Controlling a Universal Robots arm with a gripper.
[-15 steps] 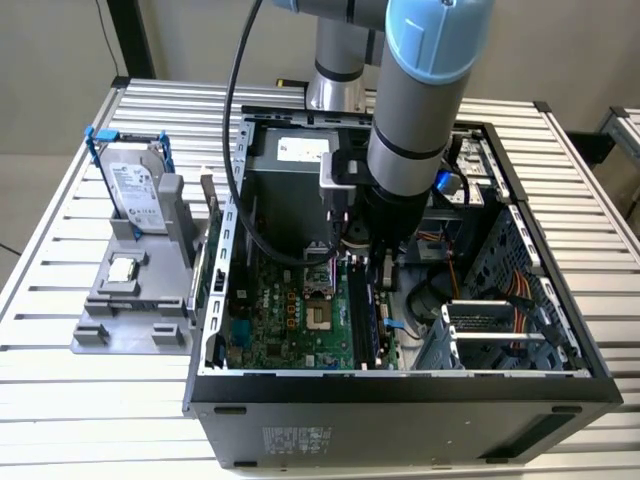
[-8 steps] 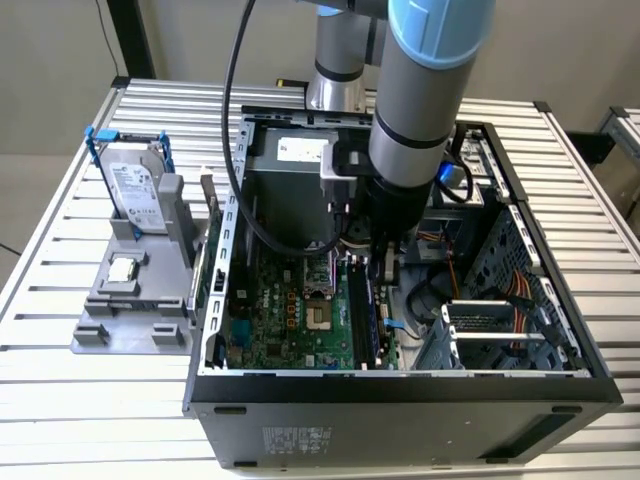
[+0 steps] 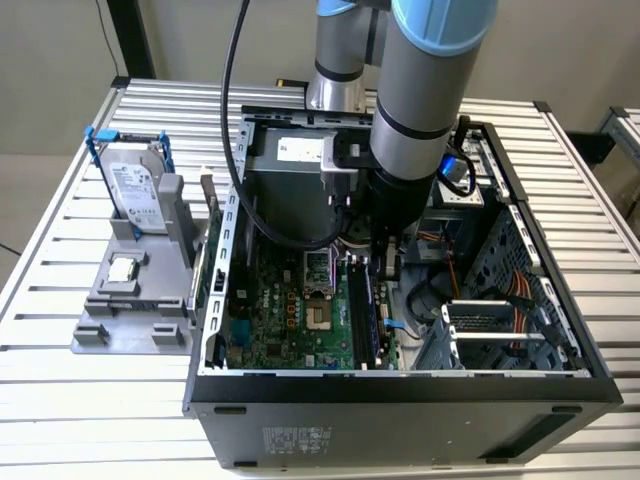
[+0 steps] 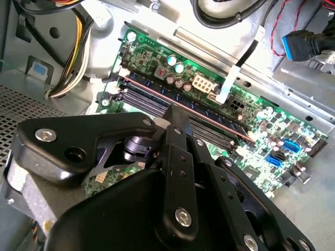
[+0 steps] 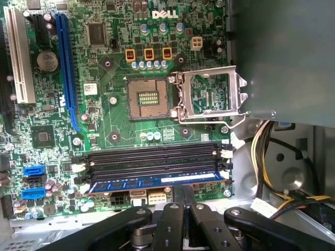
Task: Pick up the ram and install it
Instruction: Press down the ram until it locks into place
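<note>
The hand (image 3: 383, 262) is down inside the open computer case (image 3: 400, 385), hanging over the green motherboard (image 3: 290, 315) just above the row of memory slots (image 5: 152, 157). Its two black fingers (image 5: 180, 201) are drawn together until they meet, with nothing visible between them, so the hand is closed and empty. The ram (image 5: 157, 182), a long blue stick with a pale label, sits directly below the fingertips in the slot nearest the hand, lying level along its slot in the first wrist view; the three black slots beyond it stand empty. In the second wrist view the ram (image 4: 178, 102) appears edge-on as a thin line running just past the fingertips (image 4: 175, 117). Farther from the hand, past the slots, the processor socket (image 5: 149, 98) lies bare with its metal retaining frame (image 5: 209, 97) swung open beside it. Well away from the hand, outside the case on the slatted bench (image 3: 60, 260), a grey holder (image 3: 130, 310) carries a silver hard drive (image 3: 135, 195) in a blue bracket standing upright and a small square processor chip (image 3: 122, 268) lying flat.
</note>
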